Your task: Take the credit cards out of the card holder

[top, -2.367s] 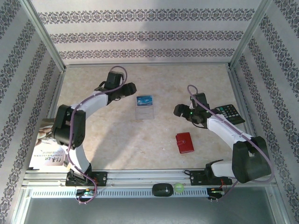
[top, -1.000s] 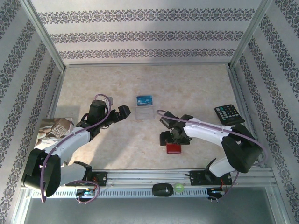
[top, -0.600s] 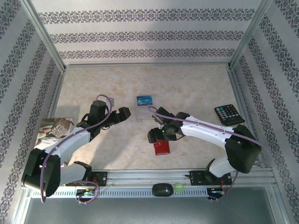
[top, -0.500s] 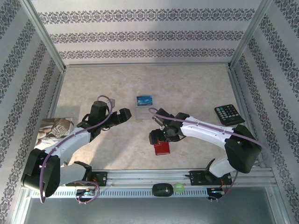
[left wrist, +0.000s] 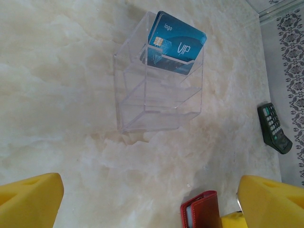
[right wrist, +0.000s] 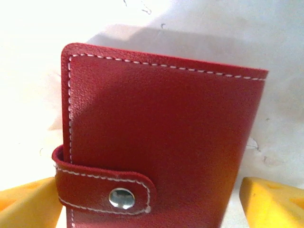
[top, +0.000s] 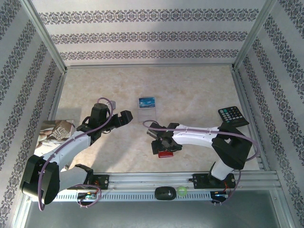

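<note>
Card holder [right wrist: 156, 137], red with white stitching, is closed with its strap tab snapped shut. It sits toward the near edge of the worktop [top: 190, 85], about midway between the left and right edges. The right gripper [top: 162, 145] is over it, its yellow fingers [right wrist: 266, 202] set wide against the two side edges, starting to close on it across its width. In the left wrist view it is seen from one edge, with pale sleeves showing at its mouth. The left gripper [top: 127, 116] hovers left of the worktop's centre, fingers released and wide apart over bare worktop. Just beyond it, at the centre, a clear tiered stand [left wrist: 142, 104] holds a blue card [left wrist: 176, 45] printed "VIP" in its far tier. A black keypad remote [top: 232, 115] lies by the right edge. A printed booklet [top: 52, 135] lies by the left edge.
</note>
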### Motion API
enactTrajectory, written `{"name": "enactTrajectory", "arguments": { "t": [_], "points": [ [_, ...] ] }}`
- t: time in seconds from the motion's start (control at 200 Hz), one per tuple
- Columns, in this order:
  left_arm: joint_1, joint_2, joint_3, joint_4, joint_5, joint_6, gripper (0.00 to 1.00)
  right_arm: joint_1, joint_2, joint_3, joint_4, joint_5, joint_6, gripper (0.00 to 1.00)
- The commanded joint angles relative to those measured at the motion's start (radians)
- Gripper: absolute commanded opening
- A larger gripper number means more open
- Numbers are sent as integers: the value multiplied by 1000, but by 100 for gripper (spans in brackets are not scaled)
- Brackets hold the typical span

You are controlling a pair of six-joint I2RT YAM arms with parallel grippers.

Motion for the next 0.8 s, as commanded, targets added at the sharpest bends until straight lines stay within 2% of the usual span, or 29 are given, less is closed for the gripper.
{"name": "enactTrajectory", "arguments": {
  "t": [0.0, 0.145, 0.315, 0.39, 0.505, 0.62, 0.675, 0.704, 0.729, 0.789, 0.794],
  "points": [
    [-11, -23, 10, -25, -20, 22, 94, -13, 47, 27, 1, 18, -98, 86],
    [-11, -30, 18, -45, -23, 31, 95, -14, 68, 74, -14, -57, -294, 69],
    [-9, -54, 21, -72, -36, 42, 95, 31, 34, 161, -95, -142, -552, 69],
    [-9, -67, 17, -81, -48, 48, 95, 45, 70, 200, -146, -145, -606, 75],
    [-8, -78, 20, -98, -54, 50, 95, 60, 121, 215, -146, -73, -573, 88],
    [-7, -98, 17, -115, -71, 50, 95, 60, 52, 198, -91, 25, -436, 90],
    [-6, -114, 13, -124, -89, 48, 96, 61, -25, 170, -41, 20, -358, 89],
    [-4, -123, 9, -125, -98, 47, 96, 62, -70, 148, 1, -15, -322, 87],
    [-5, -129, 10, -129, -107, 47, 95, 62, -104, 129, 30, -49, -294, 81],
    [-1, -142, 12, -139, -127, 47, 95, 65, -144, 98, 72, -165, -247, 53],
    [0, -144, 13, -140, -128, 49, 95, 65, -144, 98, 72, -165, -247, 53]
  ]
}}
